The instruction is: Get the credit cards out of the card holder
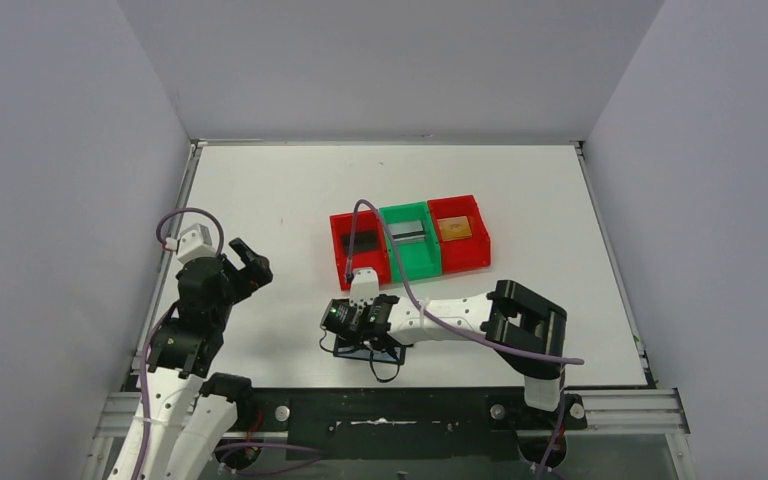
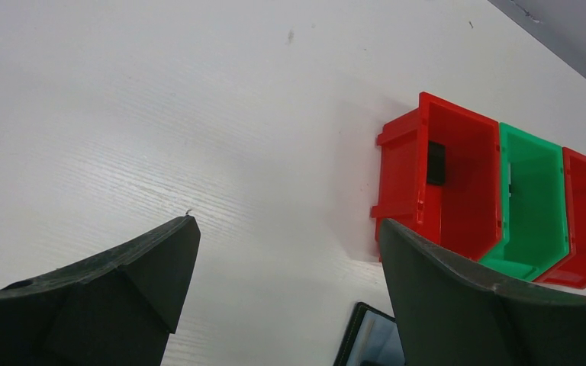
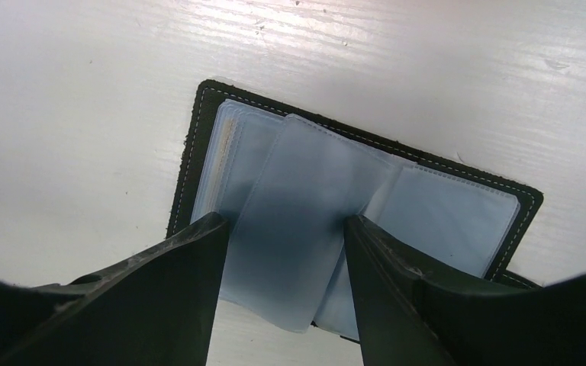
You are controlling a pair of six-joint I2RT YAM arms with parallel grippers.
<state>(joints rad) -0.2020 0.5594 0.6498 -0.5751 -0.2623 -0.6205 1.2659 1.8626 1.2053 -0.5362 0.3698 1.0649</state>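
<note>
The card holder lies open on the table, and its bluish-grey pockets hold no card that I can see. My right gripper hangs just over it, open, with a loose clear sleeve standing between its fingers. A black card lies in the left red bin, a silver-grey card in the green bin, and a gold card in the right red bin. My left gripper is open and empty, raised at the left, away from the holder.
The red-green-red bin row stands just behind the card holder, and it also shows in the left wrist view. A purple cable loops over the bins. Grey walls close in the table on three sides.
</note>
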